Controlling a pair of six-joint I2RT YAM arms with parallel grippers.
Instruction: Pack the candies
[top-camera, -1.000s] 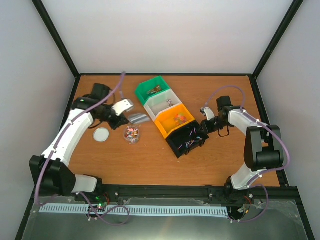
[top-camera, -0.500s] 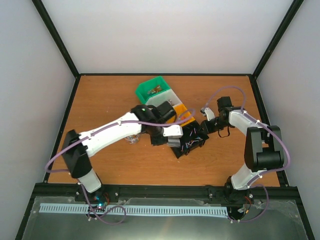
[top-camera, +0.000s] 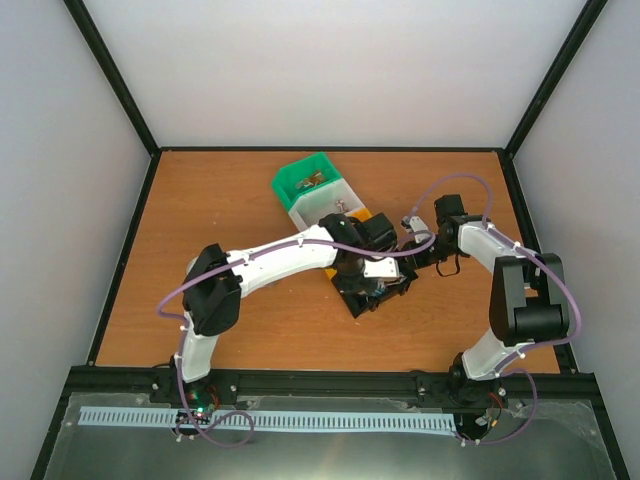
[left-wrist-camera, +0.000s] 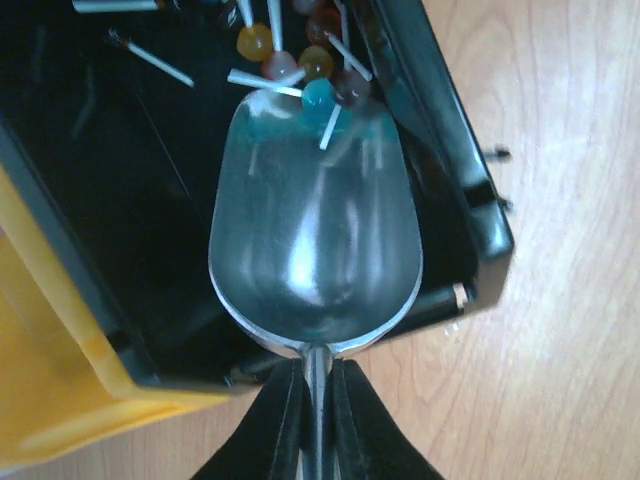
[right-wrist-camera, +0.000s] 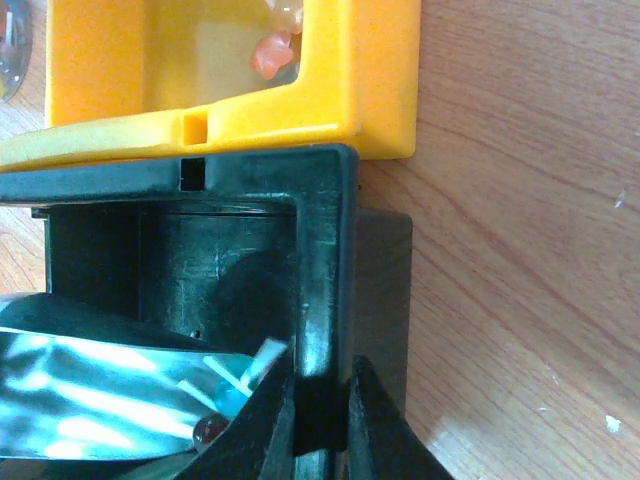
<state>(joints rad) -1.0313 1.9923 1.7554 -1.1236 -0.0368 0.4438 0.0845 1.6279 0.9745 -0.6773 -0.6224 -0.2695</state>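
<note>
The left arm has swung from the table's left side across to the black bin; the left gripper now holds its scoop down inside that bin, tip among the candies; the arm now covers most of the orange bin.

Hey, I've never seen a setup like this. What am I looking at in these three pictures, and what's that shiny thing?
This is a robot with a left arm and a right arm, both mounted on the black frame along a wooden table's front edge. The wide picture looks down from above. The two close-ups come from a camera on each wrist. Four bins sit in a row: green bin, white bin, orange bin and black bin. The shiny thing is a metal scoop. The left arm's fingers grip it, pushed into the black bin against round candies on sticks. The right arm's fingers pinch that bin's wall, probably to steady it.
</note>
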